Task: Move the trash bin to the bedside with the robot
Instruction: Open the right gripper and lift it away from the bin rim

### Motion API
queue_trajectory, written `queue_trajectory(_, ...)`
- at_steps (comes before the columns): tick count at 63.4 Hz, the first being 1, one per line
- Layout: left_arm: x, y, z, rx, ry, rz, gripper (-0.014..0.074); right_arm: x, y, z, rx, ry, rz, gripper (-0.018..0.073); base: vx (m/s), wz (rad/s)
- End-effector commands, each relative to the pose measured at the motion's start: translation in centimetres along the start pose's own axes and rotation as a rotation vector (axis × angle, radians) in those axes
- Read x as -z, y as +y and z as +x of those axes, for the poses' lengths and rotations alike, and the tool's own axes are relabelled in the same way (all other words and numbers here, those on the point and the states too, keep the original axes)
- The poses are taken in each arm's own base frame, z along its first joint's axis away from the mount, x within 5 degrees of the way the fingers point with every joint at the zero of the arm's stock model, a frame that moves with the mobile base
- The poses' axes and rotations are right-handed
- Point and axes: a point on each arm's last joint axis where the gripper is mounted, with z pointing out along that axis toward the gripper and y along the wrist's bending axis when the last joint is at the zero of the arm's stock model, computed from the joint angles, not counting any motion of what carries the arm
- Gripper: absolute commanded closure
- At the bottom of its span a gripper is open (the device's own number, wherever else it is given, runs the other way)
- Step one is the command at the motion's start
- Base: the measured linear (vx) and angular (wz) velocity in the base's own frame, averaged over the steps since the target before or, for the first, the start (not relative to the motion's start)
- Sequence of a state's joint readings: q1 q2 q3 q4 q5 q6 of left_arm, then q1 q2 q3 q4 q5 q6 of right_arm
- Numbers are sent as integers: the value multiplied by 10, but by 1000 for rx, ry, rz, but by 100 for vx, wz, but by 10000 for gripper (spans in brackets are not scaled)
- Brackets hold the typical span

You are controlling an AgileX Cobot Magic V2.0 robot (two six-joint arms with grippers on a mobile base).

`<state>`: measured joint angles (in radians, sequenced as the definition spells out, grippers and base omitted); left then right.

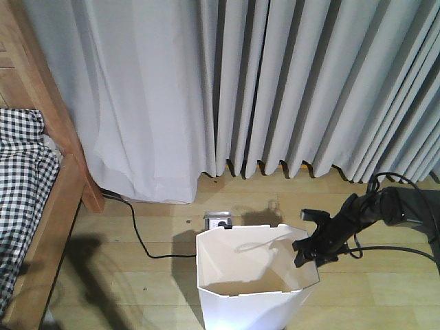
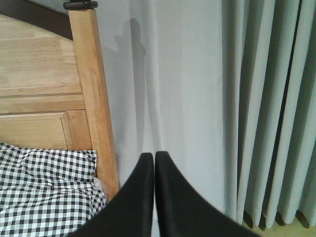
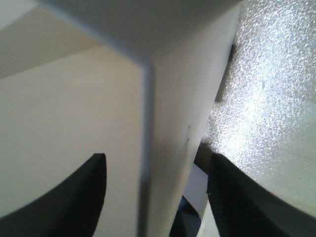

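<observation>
Right gripper (image 1: 307,253) sits at the right rim of the trash bin (image 1: 254,289), jaws spread with the thin white wall running between them. Right wrist view: one finger (image 3: 64,197) inside the bin, the other outside over the wood floor (image 3: 276,98); can't tell if the pads touch the wall, looks like a gap on both sides. Bin stands upright on the floor, open top, inside looks empty.

Left gripper (image 2: 154,197): jaws closed, tips together, holding nothing. Ahead of them and to the left is the bed frame (image 2: 91,98) with checked bedding (image 2: 44,197); grey curtain (image 2: 256,98) straight ahead and right.

Front view: bed frame is well left of the right jaws, bin apart from it with bare floor between. A black cable (image 1: 141,240) runs on the floor between bed and bin, towards a small socket box (image 1: 218,221) just behind the bin's rear rim. Curtain hangs behind all of it
</observation>
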<state>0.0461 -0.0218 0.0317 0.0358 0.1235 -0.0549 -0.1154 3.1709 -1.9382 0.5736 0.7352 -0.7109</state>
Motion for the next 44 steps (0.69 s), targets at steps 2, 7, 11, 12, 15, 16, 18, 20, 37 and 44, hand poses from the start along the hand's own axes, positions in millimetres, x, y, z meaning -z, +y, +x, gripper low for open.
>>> queue_trajectory(2, 2, -1, -15, 6, -102, 5, 603, 54, 14, -27, 11, -87, -15, 119, 0, 0)
queue_trajectory(7, 2, -1, -15, 6, -102, 5, 603, 74, 19, -27, -7, -148, 27, 119, 0, 0)
queue_trajectory(11, 2, -1, -15, 6, -102, 5, 603, 87, 22, -21, -33, -193, 77, 119, 0, 0)
queue_trajectory(12, 2, -1, -15, 6, -102, 5, 603, 92, 23, -19, -41, -211, 95, 119, 0, 0)
queue_trajectory(15, 2, -1, -15, 6, -102, 5, 603, 104, 26, -13, -53, -245, 137, 119, 0, 0)
queue_trajectory(16, 2, -1, -15, 6, -102, 5, 603, 107, 27, -11, -52, -254, 148, 119, 0, 0)
queue_trajectory(18, 2, -1, -15, 6, -102, 5, 603, 116, 30, -5, -47, -267, 173, 119, 0, 0)
queue_trajectory(20, 2, -1, -15, 6, -102, 5, 603, 126, 34, 0, -27, -277, 194, 119, 0, 0)
queue_trajectory(37, 2, -1, -15, 6, -102, 5, 603, 227, 84, 42, 150, -368, 265, 119, 0, 0)
queue_trajectory(44, 2, -1, -15, 6, -102, 5, 603, 276, 109, 61, 184, -465, 297, 119, 0, 0)
